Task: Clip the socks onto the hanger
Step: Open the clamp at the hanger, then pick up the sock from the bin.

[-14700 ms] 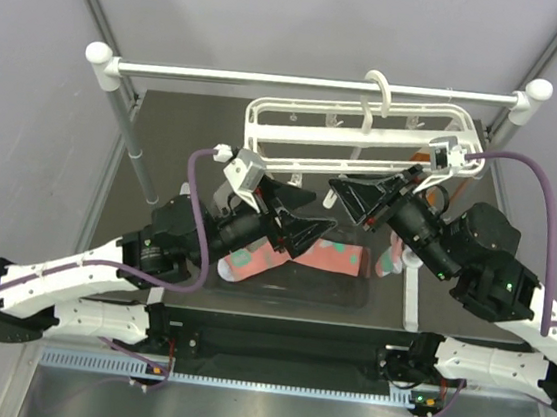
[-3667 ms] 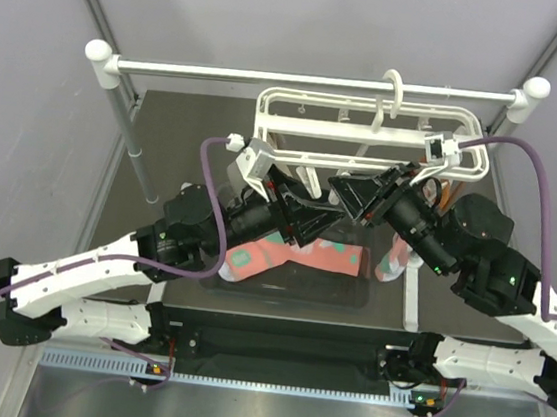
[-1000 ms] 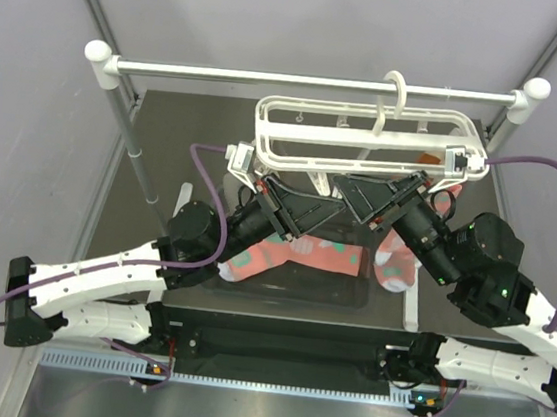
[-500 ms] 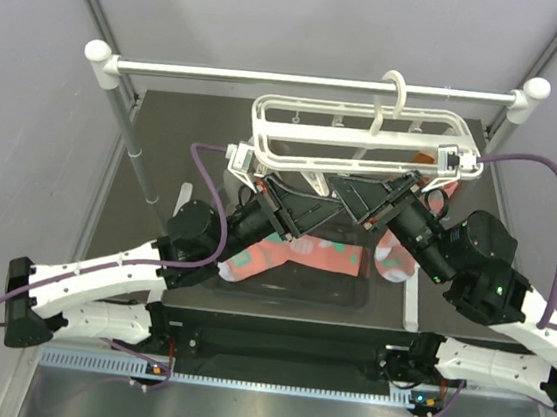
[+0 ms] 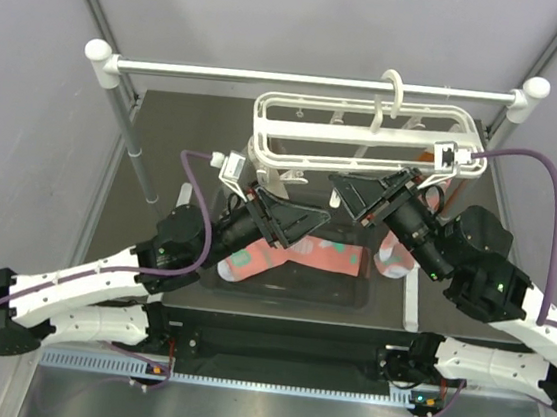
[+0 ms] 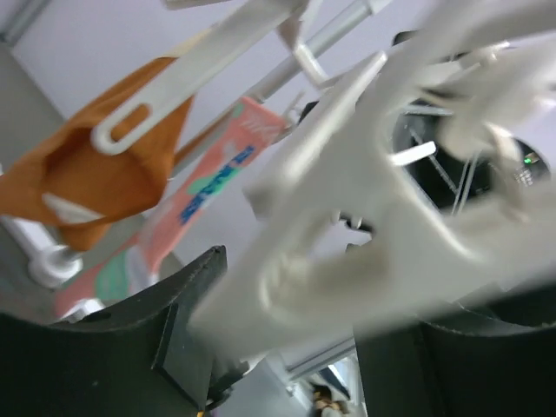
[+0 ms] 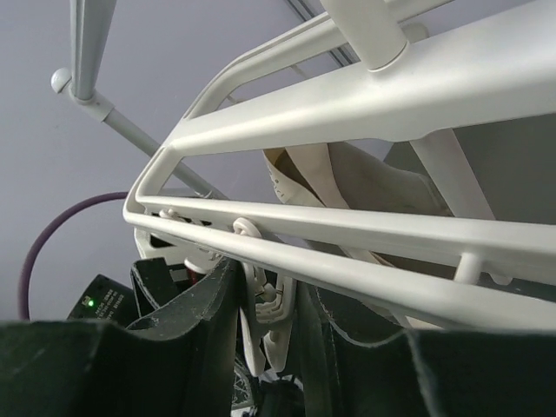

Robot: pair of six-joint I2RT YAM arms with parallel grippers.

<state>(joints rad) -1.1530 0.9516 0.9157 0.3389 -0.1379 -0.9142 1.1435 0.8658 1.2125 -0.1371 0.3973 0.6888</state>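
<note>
Of the socks, found the first sock [image 5: 298, 254] lying flat on the dark counter [image 5: 178, 122] between the two arms, not clipped. Saw the second sock [image 5: 392, 254] just right of it, rising toward the hanger with the top end hidden behind the right arm; could not tell whether a clip held it. Above the first sock, noted the left end effector [image 5: 306, 228] spread wide, with a blurred white part of the frame between the fingers [image 6: 187, 321], apparently not gripped. Noted the right end effector [image 5: 352, 199] set narrow on either side of a dangling clip [image 7: 263, 300]; could not tell whether it pressed. Beyond, saw the hanger [image 5: 327, 132] hooked over the metal rail [image 5: 273, 79], carrying an orange cloth [image 6: 87, 182] and a beige cloth [image 7: 356, 178]. Judged the step as readying a clip, with the next move needing that clip squeezed open and a cuff of the first sock lifted into it
</note>
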